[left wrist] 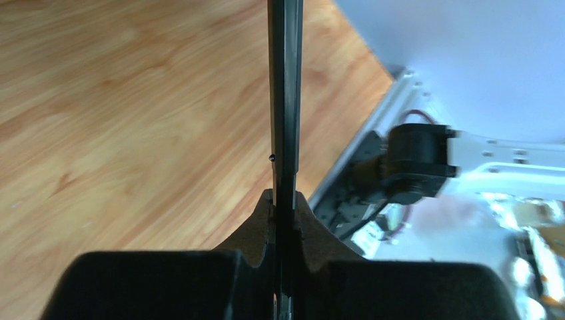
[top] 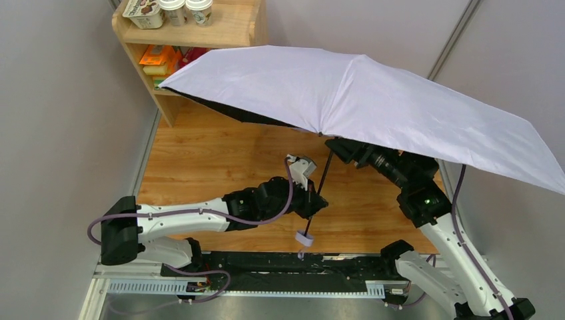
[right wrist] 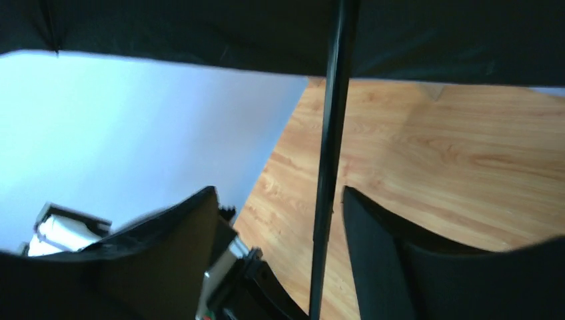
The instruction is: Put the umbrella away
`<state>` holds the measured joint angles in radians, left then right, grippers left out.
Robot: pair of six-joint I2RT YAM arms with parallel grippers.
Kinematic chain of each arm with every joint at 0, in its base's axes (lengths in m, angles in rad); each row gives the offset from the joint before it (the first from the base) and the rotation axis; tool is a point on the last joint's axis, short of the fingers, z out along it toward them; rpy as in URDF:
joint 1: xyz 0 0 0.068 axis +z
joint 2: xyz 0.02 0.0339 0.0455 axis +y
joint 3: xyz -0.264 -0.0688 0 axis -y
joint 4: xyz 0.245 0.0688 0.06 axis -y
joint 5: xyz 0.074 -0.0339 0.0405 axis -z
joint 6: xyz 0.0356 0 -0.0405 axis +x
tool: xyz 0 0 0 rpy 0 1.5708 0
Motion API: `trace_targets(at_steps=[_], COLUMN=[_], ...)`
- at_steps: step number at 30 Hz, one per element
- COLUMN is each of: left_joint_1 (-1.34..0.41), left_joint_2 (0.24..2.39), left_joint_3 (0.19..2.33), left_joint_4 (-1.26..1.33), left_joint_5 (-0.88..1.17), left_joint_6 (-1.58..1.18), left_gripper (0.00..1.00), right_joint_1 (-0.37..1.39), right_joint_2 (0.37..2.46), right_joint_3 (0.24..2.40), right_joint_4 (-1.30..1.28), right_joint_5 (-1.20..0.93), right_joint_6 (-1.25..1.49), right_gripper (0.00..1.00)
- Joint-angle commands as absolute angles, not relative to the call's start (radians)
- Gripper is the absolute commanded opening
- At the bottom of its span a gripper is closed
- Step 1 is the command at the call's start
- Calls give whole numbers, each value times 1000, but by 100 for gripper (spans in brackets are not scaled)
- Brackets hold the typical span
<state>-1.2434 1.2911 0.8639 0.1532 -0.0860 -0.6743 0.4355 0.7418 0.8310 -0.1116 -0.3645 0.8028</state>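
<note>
While the umbrella shaft (top: 326, 170) is clamped mid-frame by the left pincer (left wrist: 283, 200), the open right pincer (right wrist: 280, 200) is held astride it above.

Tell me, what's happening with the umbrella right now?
Left gripper shut on umbrella shaft. Right gripper open, straddling it. Canopy fully open, edge near shelf.
</note>
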Motion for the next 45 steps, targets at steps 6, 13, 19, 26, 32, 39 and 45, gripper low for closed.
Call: trace_targets(at_steps=[6,13,19,26,32,39,45], left_joint_1=[-1449,-1529,-1532,-1532,-1532,-1531,-1532], left_joint_2=[1310,1502,1572,1580,1601,1609,1618], left_joint_3=[1147,1364,1465,1460,1474,1476,1480], left_joint_4=[-289,-618,-745,-765,-796,-815,-811], left_joint_5=[-858,-1120,-1146,-1141,-1124,-1117,-1097], left_joint_6=[-571,-712,-804,-822,-836,-845,-854], left_gripper=[0,0,0,0,0,0,0], right_joint_1=[443,518,584,598,598,601,607], right_joint_2=[914,956,951,943,1107,1187,1192], right_joint_3=[1118,1204,1192,1144,1339,1419,1333], right_joint_4=[-397,-443,-382,-213,-222,-157,156], right_joint_5=[-40,244,291,487,525,578,632], right_joint_6=[704,646,606,606,552,526,473], right_gripper=[87,87,86,89,81,70,56])
